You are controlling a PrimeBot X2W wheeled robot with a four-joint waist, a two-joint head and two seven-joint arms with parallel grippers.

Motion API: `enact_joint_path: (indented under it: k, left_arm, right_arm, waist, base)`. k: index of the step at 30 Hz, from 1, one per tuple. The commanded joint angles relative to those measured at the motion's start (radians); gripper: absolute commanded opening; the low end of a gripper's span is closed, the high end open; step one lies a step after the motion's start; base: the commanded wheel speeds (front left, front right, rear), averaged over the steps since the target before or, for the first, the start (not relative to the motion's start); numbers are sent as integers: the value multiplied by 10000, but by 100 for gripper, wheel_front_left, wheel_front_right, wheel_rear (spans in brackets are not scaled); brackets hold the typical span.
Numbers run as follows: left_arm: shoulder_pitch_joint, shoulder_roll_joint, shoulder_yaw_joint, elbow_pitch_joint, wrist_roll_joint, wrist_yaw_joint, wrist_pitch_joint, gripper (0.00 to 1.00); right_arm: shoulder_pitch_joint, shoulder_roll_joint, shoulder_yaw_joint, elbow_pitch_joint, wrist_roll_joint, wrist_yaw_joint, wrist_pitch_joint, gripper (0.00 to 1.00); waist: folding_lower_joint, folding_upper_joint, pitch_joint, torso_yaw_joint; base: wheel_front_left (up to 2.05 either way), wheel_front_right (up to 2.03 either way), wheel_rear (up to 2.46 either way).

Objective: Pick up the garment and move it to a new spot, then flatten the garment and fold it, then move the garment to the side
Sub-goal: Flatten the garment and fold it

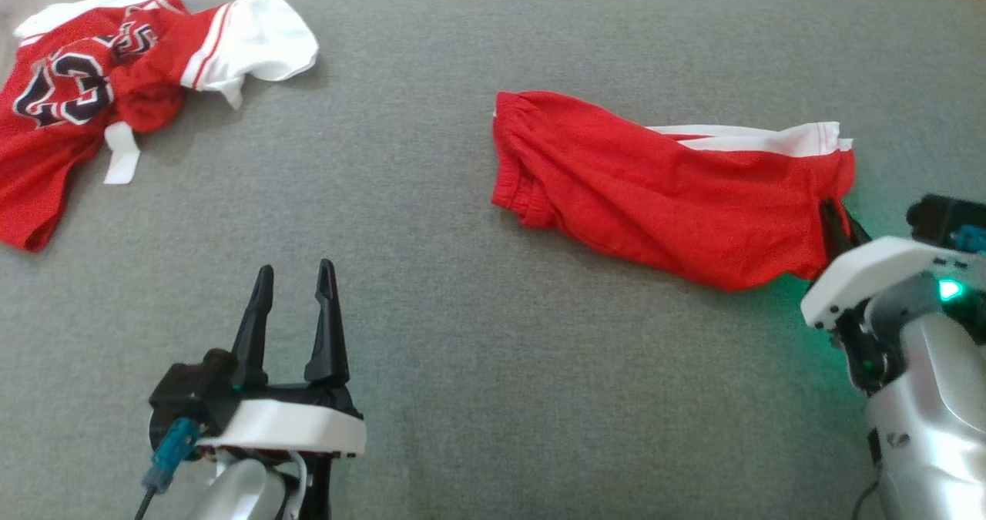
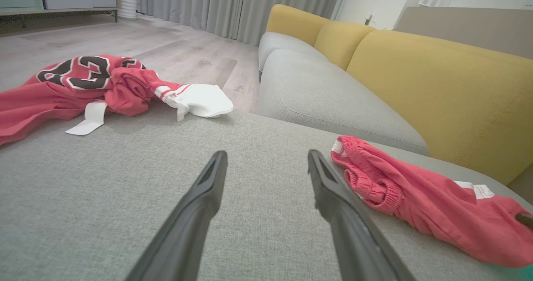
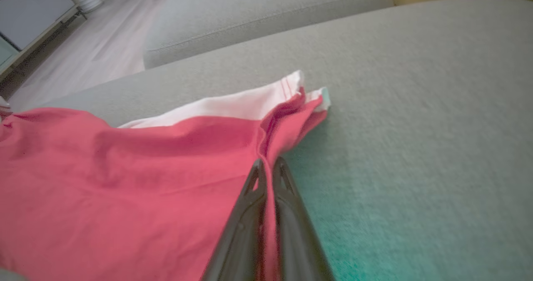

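**Right pincer clenched on the shorts' leg end**

The red shorts (image 1: 662, 196) lie on the grey cushion (image 1: 462, 350), right of centre in the head view. Their long axis runs across that view, elastic waistband at the left end, white-trimmed leg hem at the right, sloping slightly toward the robot on the right.

The right pincer (image 1: 840, 227) sits at the right end, at the lower corner of the hem. In its own wrist view the right pincer (image 3: 266, 166) has its fingers pressed together with a ridge of red cloth rising between the tips, so it is grasping the shorts (image 3: 125, 181).

The left pincer (image 1: 294, 273) is released, jaws spread, over bare cushion and well apart from the shorts. The waistband end is the one nearer to it, up and to the right.

I judge any lift would hang the garment from the hem, waistband trailing.

A jersey (image 1: 85, 104) lies crumpled at the far left, cut off by the frame edge.

The right wrist view is blurred. Whether both layers are pinched cannot be told.
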Motion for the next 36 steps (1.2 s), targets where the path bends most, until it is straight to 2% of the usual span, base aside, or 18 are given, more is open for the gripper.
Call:
enact_joint_path:
  k: [1, 7, 14, 20, 29, 30, 31, 32, 36]
  left_arm:
    - [-194, 177, 270, -266, 20, 58, -14, 100]
    - [-192, 42, 164, -177, -2, 14, -36, 100]
    - [-281, -191, -14, -11, -22, -110, -64, 100]
    - [-387, -352, 11, 121, -36, -191, -118, 100]
    - [-481, -506, 80, 320, -27, -290, -167, 100]
    - [-492, -525, 79, 341, -22, -301, -171, 100]
    - [-503, -544, 77, 360, -14, -310, -174, 100]
    - [-510, -561, 76, 378, -7, -318, -177, 100]
    - [-501, -597, 66, 429, 28, -352, -188, 100]
  right_arm:
    - [-374, 75, 136, -487, -159, 73, 34, 0]
    - [-1233, 614, 669, -1229, -637, 73, 345, 0]
    - [-1915, 1079, 2429, -1685, -396, 73, 866, 0]
    - [-2277, 1143, 3738, -1469, 30, 73, 1043, 0]
    - [-2672, 1148, 5050, -844, 655, 73, 1129, 0]
    - [-2692, 1148, 5175, -779, 672, 73, 1098, 8]
    - [-2693, 1148, 5321, -740, 725, 73, 1062, 47]
    - [-2685, 1148, 5450, -721, 790, 73, 1002, 100]
    - [-2617, 1148, 5721, -714, 956, 73, 597, 100]
  waist:
    - [1, -1, -39, 97]
    - [1, -1, -171, 480]
    - [1, -1, -172, 1008]
    - [1, -1, 7, 1446]
    - [1, -1, 119, 1567]
    - [1, -1, 122, 1559]
    - [1, -1, 123, 1548]
    - [1, -1, 119, 1529]
    - [1, -1, 61, 1396]
  base:
    - [0, 0, 0]
    - [0, 0, 0]
    - [0, 0, 0]
    - [0, 0, 0]
    - [0, 0, 0]
    - [0, 0, 0]
    - [0, 0, 0]
    - [0, 0, 0]
    - [0, 0, 0]
